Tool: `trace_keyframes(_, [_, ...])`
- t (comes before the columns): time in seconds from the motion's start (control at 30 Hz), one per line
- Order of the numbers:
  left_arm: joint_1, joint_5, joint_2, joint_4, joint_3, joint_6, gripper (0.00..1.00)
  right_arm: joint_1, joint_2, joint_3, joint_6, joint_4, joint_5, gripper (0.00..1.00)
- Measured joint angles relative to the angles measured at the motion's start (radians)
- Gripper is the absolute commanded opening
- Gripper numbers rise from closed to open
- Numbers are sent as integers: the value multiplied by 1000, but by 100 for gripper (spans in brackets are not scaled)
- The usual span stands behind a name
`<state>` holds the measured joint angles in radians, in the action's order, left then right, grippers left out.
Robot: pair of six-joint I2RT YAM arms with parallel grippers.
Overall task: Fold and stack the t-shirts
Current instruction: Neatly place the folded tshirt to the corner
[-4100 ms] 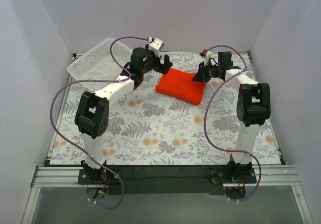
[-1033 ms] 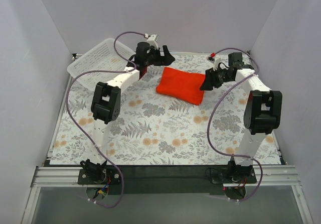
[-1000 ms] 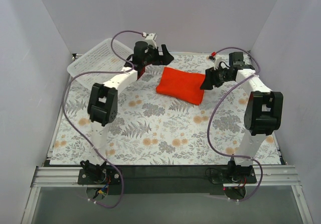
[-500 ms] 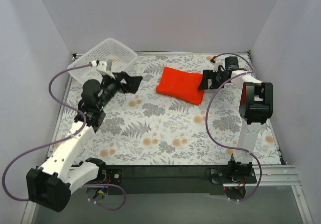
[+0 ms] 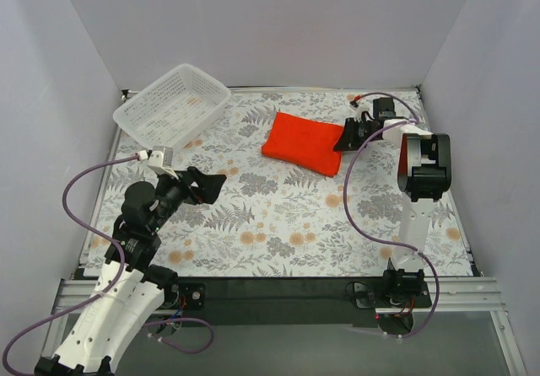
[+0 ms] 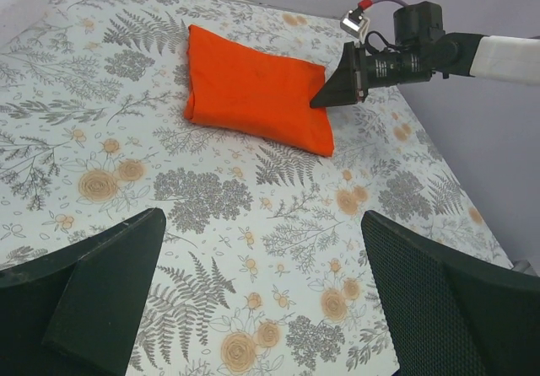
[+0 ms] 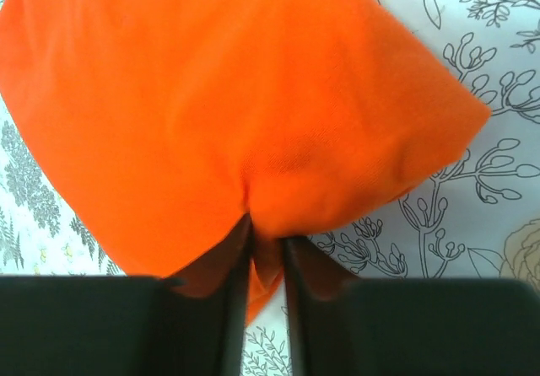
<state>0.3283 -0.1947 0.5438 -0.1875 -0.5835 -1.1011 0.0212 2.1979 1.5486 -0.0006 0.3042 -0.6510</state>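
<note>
Low on the left, the left gripper (image 5: 205, 187) hangs spread wide, empty. Farther back, upper middle, the folded t-shirt (image 5: 302, 142) lies on the tabletop (image 5: 278, 216), its right edge pinched by the right gripper (image 7: 266, 254). It looks soft, light and floppy, so grab an edge.

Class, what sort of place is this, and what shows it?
Probably a robotics test cell: plain white walls enclose a floral-covered table, a white left arm and right arm are bolted at its edge, and a folded orange-red t-shirt lies there.
</note>
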Motion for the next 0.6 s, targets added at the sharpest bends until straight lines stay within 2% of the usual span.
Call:
trace_keyframes(0.03, [0, 1, -7, -9, 0, -5, 94, -2, 4, 0, 6, 0, 1, 12])
trace_keyframes(0.13, [0, 1, -11, -34, 1, -21, 93, -20, 10, 0, 15, 2, -4, 2])
trace_keyframes(0.33, [0, 1, -25, -72, 11, -37, 93, -101, 37, 52, -40, 65, -24, 1])
trace_keyframes(0.6, [0, 1, -68, -108, 36, -41, 93, -247, 136, 321, -282, 301, 69, 1])
